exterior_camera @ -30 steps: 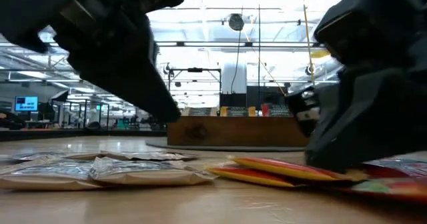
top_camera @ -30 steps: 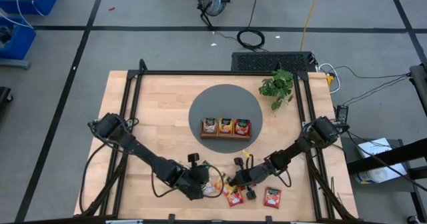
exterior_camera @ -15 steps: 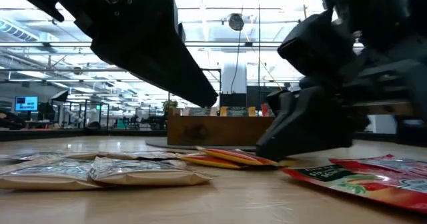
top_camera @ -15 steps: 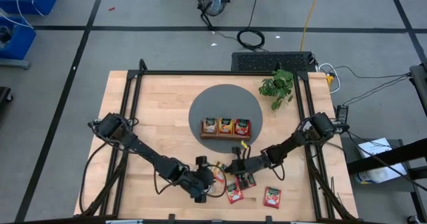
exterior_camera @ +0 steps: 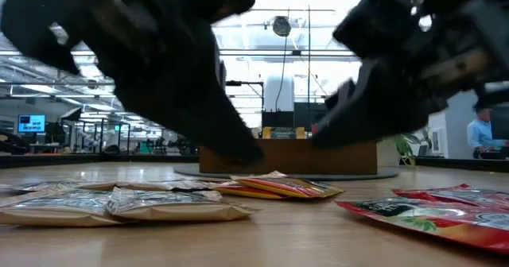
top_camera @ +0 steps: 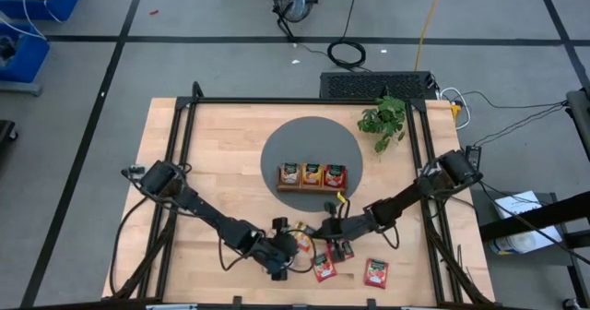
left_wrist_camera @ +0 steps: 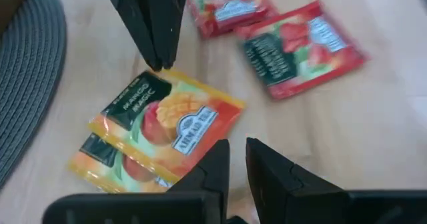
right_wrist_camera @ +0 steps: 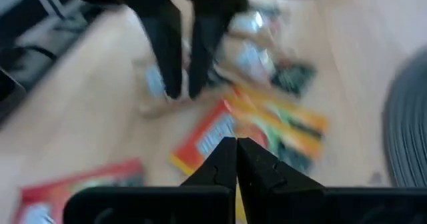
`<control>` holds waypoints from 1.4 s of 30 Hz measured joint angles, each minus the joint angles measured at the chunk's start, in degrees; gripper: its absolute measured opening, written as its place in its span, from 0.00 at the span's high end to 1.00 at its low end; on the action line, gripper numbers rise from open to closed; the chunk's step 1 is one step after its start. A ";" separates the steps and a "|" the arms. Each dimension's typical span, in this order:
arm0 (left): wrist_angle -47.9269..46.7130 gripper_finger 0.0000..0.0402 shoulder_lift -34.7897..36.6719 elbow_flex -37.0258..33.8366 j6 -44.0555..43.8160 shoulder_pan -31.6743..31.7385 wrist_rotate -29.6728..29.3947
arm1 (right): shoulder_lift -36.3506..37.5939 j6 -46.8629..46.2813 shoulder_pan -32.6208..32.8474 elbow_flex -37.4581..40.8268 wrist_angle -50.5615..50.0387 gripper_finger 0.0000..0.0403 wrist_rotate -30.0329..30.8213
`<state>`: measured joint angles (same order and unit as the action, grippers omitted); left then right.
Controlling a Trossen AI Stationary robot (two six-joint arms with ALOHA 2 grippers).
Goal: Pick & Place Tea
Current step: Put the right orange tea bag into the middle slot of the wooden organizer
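Two orange sachets (left_wrist_camera: 175, 119) lie overlapped and flat on the table between my grippers; they also show in the high view (top_camera: 300, 242). Red sachets (top_camera: 323, 268) (top_camera: 375, 273) lie toward the near edge. Cream sachets (exterior_camera: 119, 204) lie flat in the low view. My left gripper (top_camera: 284, 257) hovers just near of the orange pair, its fingers a narrow gap apart and empty. My right gripper (top_camera: 326, 232) is shut, and its tips (left_wrist_camera: 157, 64) stand at the dark green top of the upper orange sachet. My right gripper's shut fingertips stand at the upper orange sachet's dark green top corner (left_wrist_camera: 155, 77), coming from above and the table's right. I cannot tell whether they touch it. The sachet lies flat on the table.
The brown wooden tray (top_camera: 312, 189) stands on a round grey mat (top_camera: 277, 144) beyond the sachets, with one sachet in each of its three compartments. A green plant (top_camera: 383, 118) stands at the far right. A black frame runs along the table's edges.
My right gripper has gone from near the front edge toward the far edge and risen off the table. An orange sachet has slid with it away from the near edge and now lies flat by the other orange one. My left gripper has shifted a little toward the right.
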<state>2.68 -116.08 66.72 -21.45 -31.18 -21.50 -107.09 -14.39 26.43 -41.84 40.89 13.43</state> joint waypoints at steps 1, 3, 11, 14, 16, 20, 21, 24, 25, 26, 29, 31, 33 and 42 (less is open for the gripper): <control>0.25 0.86 -0.54 -0.01 0.21 0.08 -0.65 | 0.00 -0.80 -0.19 0.02 -1.60 0.99 0.01; 1.72 0.86 -1.52 -0.02 0.56 0.42 -1.16 | -0.02 -2.88 -0.91 0.06 -4.12 0.97 0.07; 1.25 0.86 -1.85 0.02 -0.14 1.49 -0.61 | 0.00 -9.16 -4.82 0.06 -8.69 0.81 -2.29; 0.81 0.86 -1.99 0.02 -0.15 1.49 -0.12 | 0.07 -12.29 -6.31 0.00 -8.52 0.73 -6.26; 0.85 0.86 -2.47 0.04 -0.26 1.48 0.31 | 0.10 -14.54 -7.25 -0.01 -8.17 0.68 -9.76; 2.24 0.86 -3.96 0.13 -0.27 1.77 0.42 | 0.13 -18.26 -8.76 -0.05 -8.09 0.63 -16.01; 2.69 0.86 -4.43 0.15 -0.31 1.98 0.52 | 0.13 -18.92 -9.02 -0.05 -8.07 0.62 -17.06; 4.39 0.86 -5.73 0.18 -0.76 2.61 1.01 | 0.13 -19.30 -9.53 -0.09 -8.67 0.62 -17.99; 4.67 0.86 -6.00 0.26 -0.77 2.86 1.31 | 0.13 -19.17 -9.62 -0.09 -8.69 0.62 -18.07; 4.64 0.86 -6.06 0.26 -0.81 3.01 1.80 | 0.13 -18.90 -9.63 -0.09 -8.71 0.63 -18.14; 4.50 0.86 -6.09 0.26 -1.18 3.15 2.00 | 0.11 -16.77 -9.63 -0.01 -8.39 0.68 -18.12; 4.58 0.86 -6.12 0.24 -1.16 3.05 2.01 | 0.07 -16.14 -9.63 -0.01 -7.99 0.73 -18.10; 4.70 0.86 -6.16 0.20 -0.97 3.04 1.99 | 0.01 -15.78 -9.62 0.02 -7.68 0.78 -18.13; 4.78 0.86 -6.22 0.13 -1.27 3.02 2.06 | 2.19 -11.45 -8.72 0.17 -8.89 0.98 -18.45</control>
<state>7.45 -122.30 66.85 -22.72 -28.16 -19.44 -104.90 -25.84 17.71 -41.67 32.00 -5.02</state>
